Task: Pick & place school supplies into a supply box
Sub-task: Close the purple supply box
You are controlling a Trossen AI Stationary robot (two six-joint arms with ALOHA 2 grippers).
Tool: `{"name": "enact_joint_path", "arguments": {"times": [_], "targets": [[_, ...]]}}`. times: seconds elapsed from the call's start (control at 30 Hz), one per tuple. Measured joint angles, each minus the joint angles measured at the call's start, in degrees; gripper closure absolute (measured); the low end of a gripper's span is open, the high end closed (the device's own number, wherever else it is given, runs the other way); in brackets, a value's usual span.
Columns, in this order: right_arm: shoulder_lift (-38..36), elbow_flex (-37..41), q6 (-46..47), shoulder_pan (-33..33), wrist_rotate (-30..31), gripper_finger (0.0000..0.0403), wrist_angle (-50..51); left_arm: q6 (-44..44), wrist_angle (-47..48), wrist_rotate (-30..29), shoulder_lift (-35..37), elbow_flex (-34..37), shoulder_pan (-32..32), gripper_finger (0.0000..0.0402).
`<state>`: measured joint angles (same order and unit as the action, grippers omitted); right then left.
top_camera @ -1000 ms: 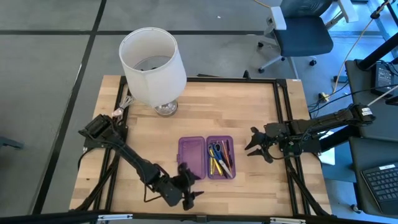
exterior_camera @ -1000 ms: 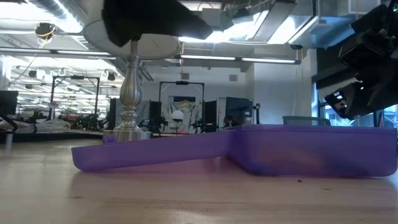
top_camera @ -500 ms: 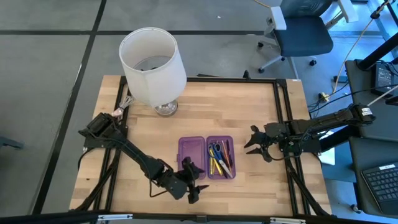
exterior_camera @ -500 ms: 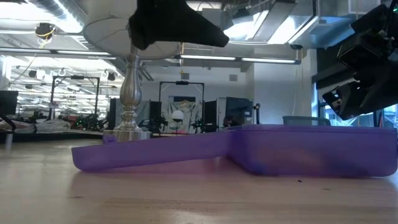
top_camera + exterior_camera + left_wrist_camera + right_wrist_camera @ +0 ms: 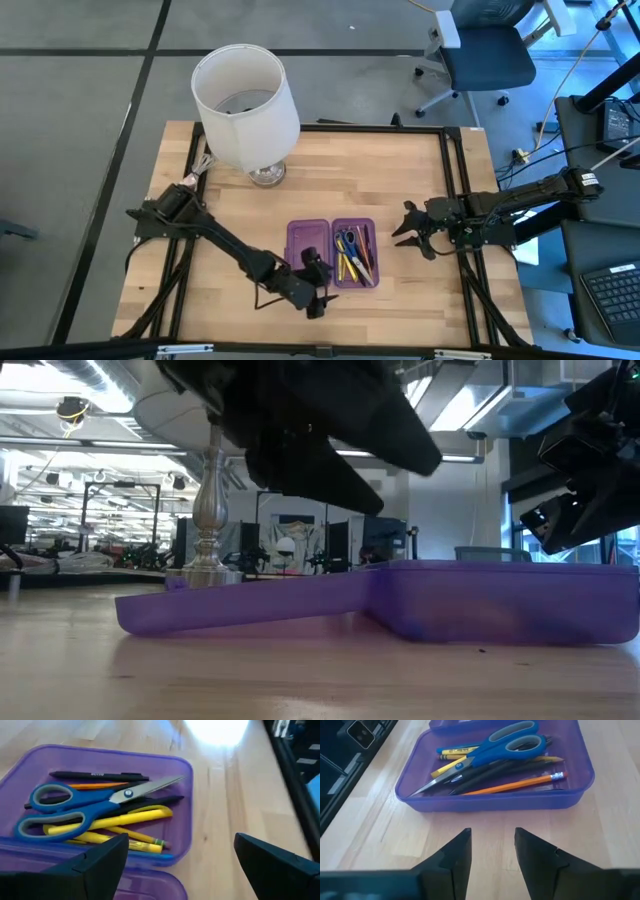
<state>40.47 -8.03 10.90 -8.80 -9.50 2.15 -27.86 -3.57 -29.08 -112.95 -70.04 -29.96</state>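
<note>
I read this moment as the end of the placing: the supply box (image 5: 309, 250) lies opened flat at about 6 o'clock from the middle of the surface (image 5: 400, 170). All the supplies I can see are in its half on the 3 o'clock side. The blue scissors (image 5: 90, 805) lie on top of the yellow pencils (image 5: 117, 817), the black pens (image 5: 95, 774) and the orange pencil (image 5: 520, 784). I see no loose item on the wood around it. My left gripper (image 5: 316, 283) hangs above the 6 o'clock edge of the box, near the hinge line, with its fingers (image 5: 97, 865) released wide and grasping nothing. My right gripper (image 5: 408, 232) waits at 3 o'clock of the box, a little apart from it, with the fingers (image 5: 455, 857) also parted and empty. To do this step well, I think I should first lift the left arm straight up before I move it sideways, because the low view shows it close over the thin purple wall, and a sideways drag could push the light box or tip it. If the lid must be closed afterwards, I would take the empty half at its 9 o'clock edge and fold it slowly. The scissors sit highest in the pile, so I judge they may hinder the lid. The lamp (image 5: 245, 105) at 11 o'clock is well apart, so I do not expect trouble from it.
</note>
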Motion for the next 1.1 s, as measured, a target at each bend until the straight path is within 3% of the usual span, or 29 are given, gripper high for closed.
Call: {"name": "enact_joint_path", "arguments": {"times": [0.27, 0.53, 0.7, 0.83, 0.97, 1.1], "targets": [[0.0, 0.0, 4.0, 0.0, 0.0, 0.0249, -0.2, -2.4, 4.2, -15.6, -0.4, -0.1, -5.6, 0.0049], [0.0, 0.0, 5.6, 0.0, 0.1, 0.0249, -0.2, -12.3, 8.6, -20.4, -0.3, -0.1, -12.3, 0.0049], [0.0, 0.0, 7.0, 0.0, 0.4, 0.0249, -0.2, -12.7, 8.6, -29.8, -0.2, -0.1, -17.3, 0.0048], [0.0, 0.0, 7.1, 0.0, 0.8, 0.0249, -0.2, -11.3, 8.7, -29.5, -1.1, -0.1, -19.3, 0.0049], [0.0, 0.0, 8.4, 0.0, 0.9, 0.0249, -0.2, -21.2, 8.5, -33.1, -1.9, -0.1, -20.0, 0.0048], [0.0, 0.0, 8.6, 0.0, 0.9, 0.0249, -0.2, -24.3, 7.6, -25.7, -3.7, -0.1, -19.8, 0.0049]]}}
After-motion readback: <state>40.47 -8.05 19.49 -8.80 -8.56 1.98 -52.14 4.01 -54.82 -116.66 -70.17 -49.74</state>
